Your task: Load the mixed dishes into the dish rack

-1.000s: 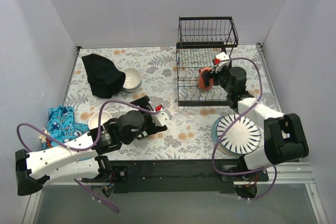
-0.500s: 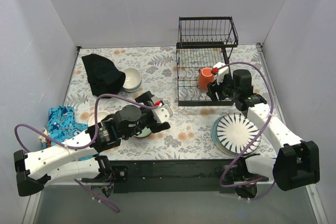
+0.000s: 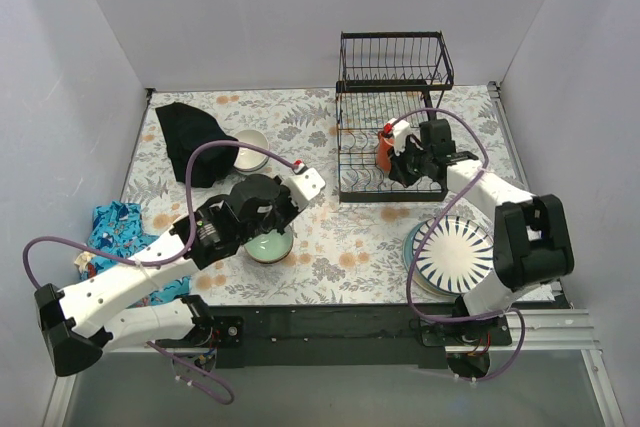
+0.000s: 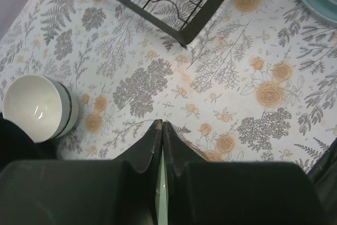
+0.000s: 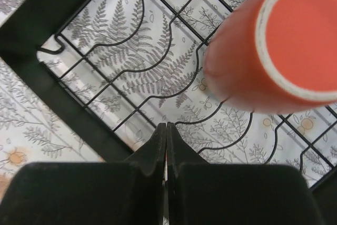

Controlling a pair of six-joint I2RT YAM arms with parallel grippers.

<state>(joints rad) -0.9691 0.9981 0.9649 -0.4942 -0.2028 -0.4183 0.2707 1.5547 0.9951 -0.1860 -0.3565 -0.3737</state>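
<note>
Clearance is the concern for both arms. The right gripper [image 5: 166, 126] has its fingers pressed together on nothing, tips low over the wire floor of the dish rack's [image 3: 392, 85] lower tray. The orange mug [image 5: 263, 46] sits in that tray just ahead and to the right of the fingertips, apart from them and not held. I judge the mug loaded, so this arm's job is to back out. It should draw rearward and upward, away from the mug's side, with the fingers kept together so they snag no wire. The striped plates [image 3: 455, 255] lie behind it, near its base, and look like the next pick.

The left gripper [image 4: 160, 126] is likewise closed tip to tip, pointing down at the floral table. The pale-green bowl [image 3: 270, 247] lies directly beneath it, showing as a green sliver behind the tips. Whether the rim is pinched I cannot tell. If it is not, the fingers should spread before descending, straddle the rim with one finger inside, then close. The small white bowls [image 4: 37, 106] stand well off to the left of the tips, and the rack's corner lies ahead.
</note>
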